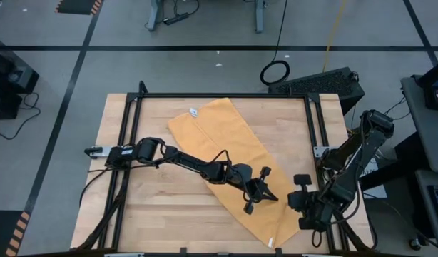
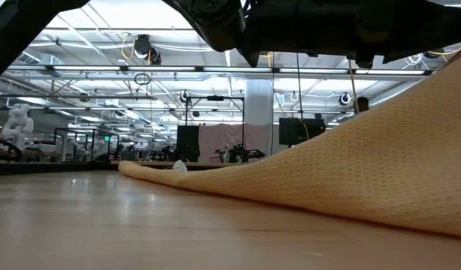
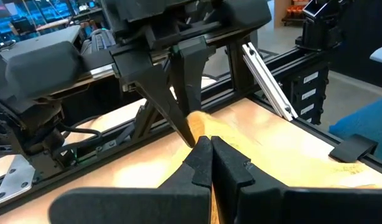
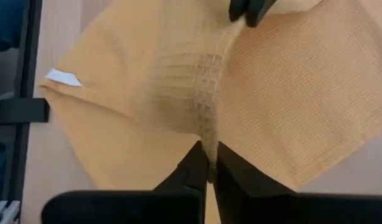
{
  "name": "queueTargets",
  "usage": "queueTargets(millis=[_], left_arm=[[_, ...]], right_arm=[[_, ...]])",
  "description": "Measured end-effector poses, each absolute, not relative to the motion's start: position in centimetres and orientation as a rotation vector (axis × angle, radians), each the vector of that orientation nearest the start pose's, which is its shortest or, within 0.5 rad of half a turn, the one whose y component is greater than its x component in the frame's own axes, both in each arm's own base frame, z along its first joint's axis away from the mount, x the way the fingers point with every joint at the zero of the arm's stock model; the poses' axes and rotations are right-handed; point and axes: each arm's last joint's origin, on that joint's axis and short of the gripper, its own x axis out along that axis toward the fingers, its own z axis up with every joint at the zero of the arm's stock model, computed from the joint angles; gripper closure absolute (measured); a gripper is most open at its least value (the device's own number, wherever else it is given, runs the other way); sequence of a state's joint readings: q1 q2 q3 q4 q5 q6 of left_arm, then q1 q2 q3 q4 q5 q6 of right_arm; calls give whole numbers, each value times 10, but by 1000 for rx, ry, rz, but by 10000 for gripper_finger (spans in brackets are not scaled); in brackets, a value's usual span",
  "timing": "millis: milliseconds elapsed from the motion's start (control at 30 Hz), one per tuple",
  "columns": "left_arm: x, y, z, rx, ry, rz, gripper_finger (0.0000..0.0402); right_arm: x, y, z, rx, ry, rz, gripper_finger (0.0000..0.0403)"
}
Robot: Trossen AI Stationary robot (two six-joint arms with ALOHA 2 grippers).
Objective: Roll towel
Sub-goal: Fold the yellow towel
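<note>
The towel [image 1: 230, 160] lies as a long mustard strip running diagonally from upper centre of the high view down to lower right, on the wooden table [image 1: 148, 207], w/ its small white tag [image 1: 193, 111] at the upper-left end; it isn't rolled anywhere yet. Judged step: the left gripper handing the near end over to the right gripper. The right gripper [image 4: 209, 167] has its fingers pinched together on a raised fold of the cloth, which in the right wrist view rises out of the fingertips as a puckered ridge, w/ flat fabric spreading to either side. In the high view that gripper sits at the strip's lower-right end, over its edge. The left gripper [image 1: 256, 193] sits just left of it, over the strip's lower part; its fingers are together, pointing nearly sideways above the table, and in the left wrist view a bit of yellow shows right at the tips, but whether any fabric is actually caught there can't be told. In the low view the cloth slopes up toward the right, so that end appears lifted. Next move prob. calls for the left gripper to let go once the right one has the end, w/o dragging the whole strip along.
</note>
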State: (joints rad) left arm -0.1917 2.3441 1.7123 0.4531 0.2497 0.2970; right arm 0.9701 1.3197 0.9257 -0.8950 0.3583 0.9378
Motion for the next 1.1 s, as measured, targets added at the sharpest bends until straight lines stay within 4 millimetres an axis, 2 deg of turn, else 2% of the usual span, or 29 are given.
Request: queueTargets(millis=[167, 267, 467, 633, 767, 967, 1100], left_arm=[[521, -107, 179, 286, 124, -402, 400], [522, -106, 179, 272, 131, -371, 380], [521, -109, 179, 270, 133, -358, 285], [518, -107, 185, 268, 203, -190, 205], [510, -99, 186, 282, 385, -80, 172], [484, -88, 165, 236, 812, -59, 167], [465, -80, 153, 268, 1051, 29, 167]], right_arm=[[136, 186, 229, 103, 1171, 4, 399], [132, 189, 229, 172, 1214, -2, 399], [121, 196, 228, 323, 1281, -48, 401], [108, 203, 228, 442, 1340, -101, 402], [98, 207, 227, 526, 1379, -155, 402], [89, 210, 215, 553, 1404, -241, 402], [86, 213, 209, 527, 1436, -255, 403]])
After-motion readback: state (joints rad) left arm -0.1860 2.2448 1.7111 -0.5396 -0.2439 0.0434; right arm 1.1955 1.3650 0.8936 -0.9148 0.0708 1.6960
